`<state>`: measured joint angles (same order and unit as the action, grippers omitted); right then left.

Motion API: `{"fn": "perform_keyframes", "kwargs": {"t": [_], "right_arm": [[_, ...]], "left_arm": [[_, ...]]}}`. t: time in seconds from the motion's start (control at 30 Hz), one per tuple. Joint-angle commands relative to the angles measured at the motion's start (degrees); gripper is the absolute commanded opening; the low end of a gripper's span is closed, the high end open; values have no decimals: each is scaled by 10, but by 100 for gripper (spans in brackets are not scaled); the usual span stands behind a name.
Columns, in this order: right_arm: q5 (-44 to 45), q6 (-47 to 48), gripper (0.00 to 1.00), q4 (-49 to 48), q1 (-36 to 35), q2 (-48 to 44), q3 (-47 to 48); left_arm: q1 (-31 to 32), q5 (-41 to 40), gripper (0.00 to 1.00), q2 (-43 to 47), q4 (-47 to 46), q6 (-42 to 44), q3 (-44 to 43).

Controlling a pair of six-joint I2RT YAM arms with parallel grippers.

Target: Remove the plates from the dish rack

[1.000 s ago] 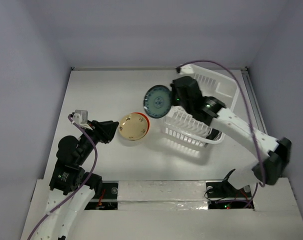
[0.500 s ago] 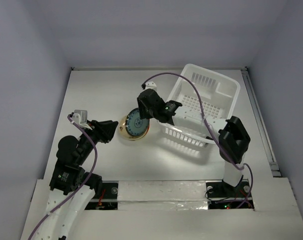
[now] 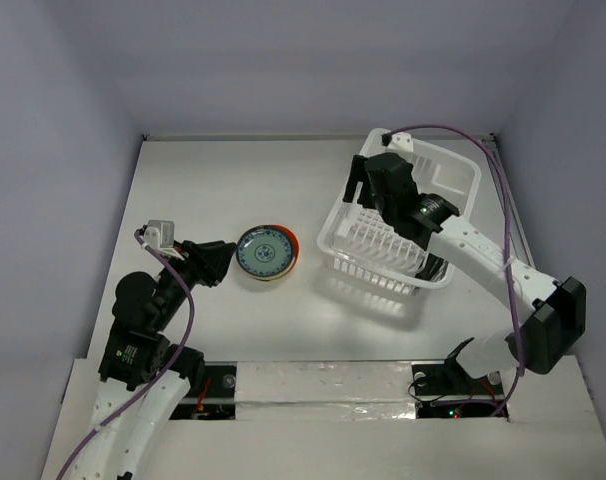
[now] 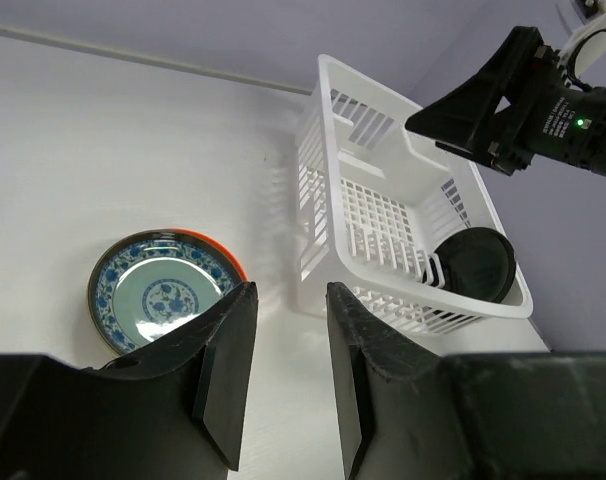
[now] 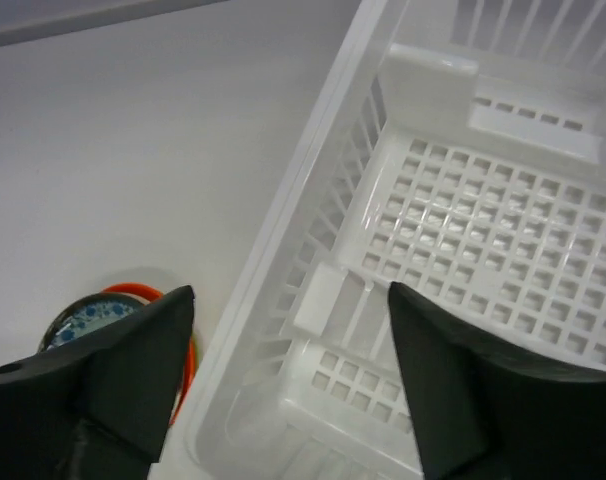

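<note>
The white dish rack [image 3: 381, 266] stands at the right of the table, with a black plate [image 3: 433, 268] upright in its near end. Left of it lies a stack of plates [image 3: 266, 252]: a blue-patterned one on top and an orange-red rim showing beneath. My right gripper [image 3: 361, 190] hovers over the rack's left wall, wide open and empty; its wrist view looks down on the rack's grid base [image 5: 483, 240] and the stack [image 5: 93, 315]. My left gripper [image 3: 219, 262] rests just left of the stack, jaws narrowly open on nothing. The left wrist view shows the stack [image 4: 158, 290], the rack [image 4: 383, 215] and the black plate [image 4: 478, 262].
The rack sits skewed, close to the table's right edge [image 3: 513, 220]. Grey walls enclose the table at the back and sides. Bare white tabletop [image 3: 223, 180] stretches behind the stack. The right arm [image 4: 523, 90] hangs above the rack's far end.
The right gripper carried the blue-patterned plate from beside the rack onto the stack, let it go, and swung back over the rack, open. The left arm stayed still.
</note>
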<state>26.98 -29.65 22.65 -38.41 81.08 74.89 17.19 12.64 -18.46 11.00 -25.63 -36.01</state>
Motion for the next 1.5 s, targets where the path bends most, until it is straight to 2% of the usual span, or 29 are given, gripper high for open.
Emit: {"fn": "perform_keyframes", "kwargs": {"t": [0.0, 0.07, 0.17, 0.3, 0.43, 0.47, 0.53, 0.57, 0.8, 0.83, 0.93, 0.97, 1.07, 1.17, 1.27, 1.37, 1.4, 1.47], "right_arm": [[10, 14, 89, 63, -6, 53, 41], [-15, 23, 95, 71, 0, 79, 60], [-52, 28, 97, 85, 0, 142, 109], [-62, 35, 95, 83, 0, 204, 146], [-67, 62, 71, 79, 0, 238, 147], [-75, 70, 61, 63, 0, 226, 126], [-76, 105, 51, 51, 0, 206, 102], [-56, 128, 41, 50, 0, 196, 93], [-54, 209, 32, 62, 5, 143, 41], [-54, 213, 32, 57, 11, 137, 31], [-58, 207, 44, 51, 17, 137, 32], [-61, 203, 58, 52, 17, 138, 35], [-54, 186, 79, 54, 17, 129, 46], [-45, 174, 83, 50, 17, 100, 54], [-28, 166, 83, 48, 22, 32, 55], [9, 152, 72, 44, 35, -43, 40], [20, 144, 48, 44, 40, -62, 31], [50, 129, 23, 62, 77, -105, -1]], "left_arm": [[-2, 5, 31, 6, -22, 0, 1], [-2, 6, 31, 6, -23, 0, 1], [-2, 7, 31, 7, -25, 0, 1], [-2, 7, 31, 7, -24, 1, 1], [-2, 9, 31, 9, -25, 1, 1], [-2, 10, 31, 10, -25, 0, 1], [-2, 11, 31, 11, -24, 1, 2], [-2, 10, 31, 11, -25, 0, 2], [-2, 11, 31, 9, -26, 0, 2], [-2, 11, 30, 8, -26, 0, 2], [-2, 11, 31, 5, -25, 0, 2], [-2, 11, 31, 4, -26, 1, 2], [-7, 12, 31, 3, -27, 0, 2], [-8, 13, 31, 2, -27, 1, 2], [-8, 15, 31, 3, -27, 1, 3], [-8, 19, 31, 7, -30, 1, 4], [-8, 20, 31, 9, -30, 0, 5], [-2, 25, 31, 13, -32, 1, 5]]}}
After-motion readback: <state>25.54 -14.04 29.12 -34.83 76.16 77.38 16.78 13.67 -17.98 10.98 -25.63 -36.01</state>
